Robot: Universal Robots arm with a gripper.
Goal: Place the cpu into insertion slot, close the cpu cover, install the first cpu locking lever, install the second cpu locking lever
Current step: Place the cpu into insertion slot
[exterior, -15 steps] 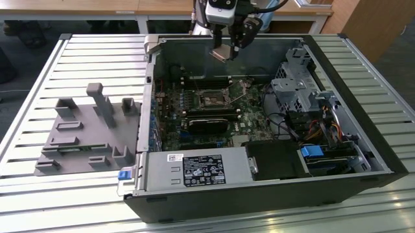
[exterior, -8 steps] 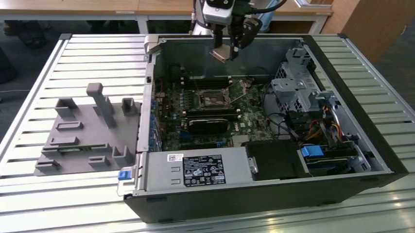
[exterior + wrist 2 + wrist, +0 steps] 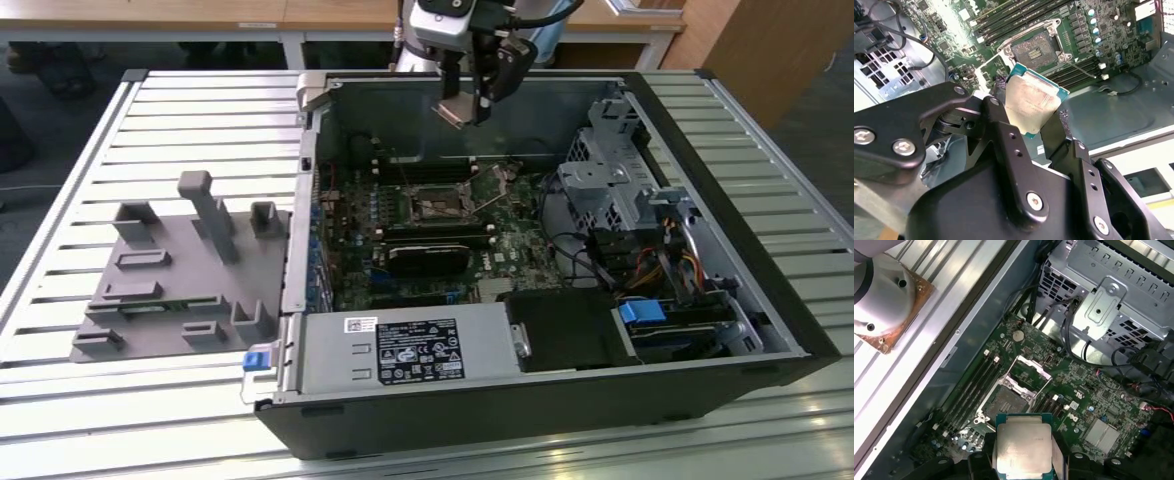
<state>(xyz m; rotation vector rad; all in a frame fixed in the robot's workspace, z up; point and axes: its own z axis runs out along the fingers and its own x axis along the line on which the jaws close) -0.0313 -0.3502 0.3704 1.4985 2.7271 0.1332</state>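
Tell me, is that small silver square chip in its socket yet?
Out: the black pincer grips the silver-tan square chip above the empty silver-rimmed socket.

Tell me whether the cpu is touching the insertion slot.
Apart. In the exterior view the claw holds the cpu well above the motherboard, with open space between it and the insertion slot.

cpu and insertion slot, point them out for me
cpu (image 3: 1023,450): first wrist view, middle of its metal top.
insertion slot (image 3: 1004,402): first wrist view, its dark centre.
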